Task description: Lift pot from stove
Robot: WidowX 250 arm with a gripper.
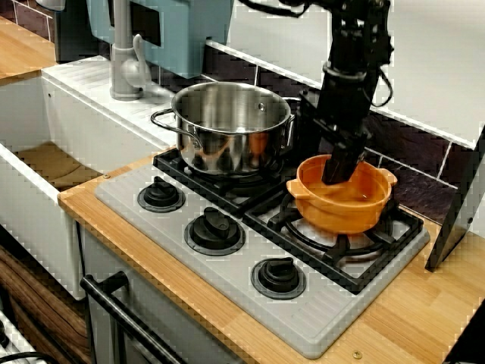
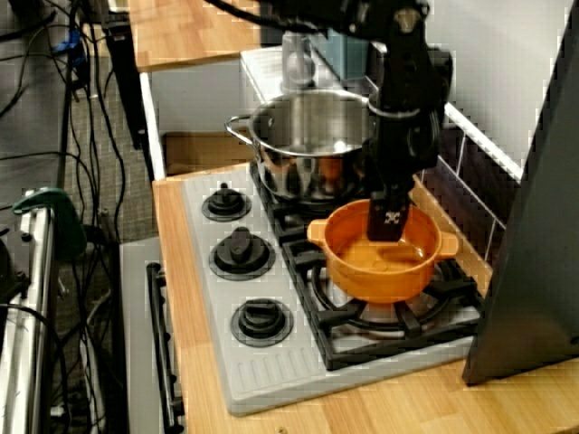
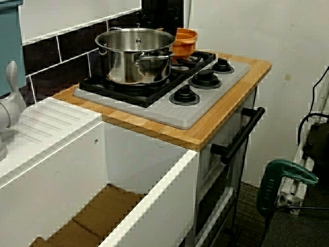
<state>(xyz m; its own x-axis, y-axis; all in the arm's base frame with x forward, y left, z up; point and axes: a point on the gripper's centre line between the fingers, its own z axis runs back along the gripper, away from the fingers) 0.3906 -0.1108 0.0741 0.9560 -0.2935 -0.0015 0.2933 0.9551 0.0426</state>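
The orange pot (image 1: 345, 206) is over the right burner grate of the grey stove (image 1: 227, 273); whether its base still touches the grate is unclear. My gripper (image 1: 339, 168) comes straight down from the black arm onto the pot's far rim. One finger (image 2: 390, 222) shows inside the far wall, and the other is hidden behind the rim. The gripper is open at that rim. From the side view only the orange pot's (image 3: 184, 41) right side shows behind the steel pot, and the gripper is hidden.
A taller stainless-steel pot (image 1: 231, 125) stands on the left burner, close beside the orange pot. Three black knobs (image 1: 215, 228) line the stove's front edge. A dark panel (image 1: 458, 208) leans at the right. A white sink (image 1: 45, 163) and grey tap (image 1: 125, 64) lie left.
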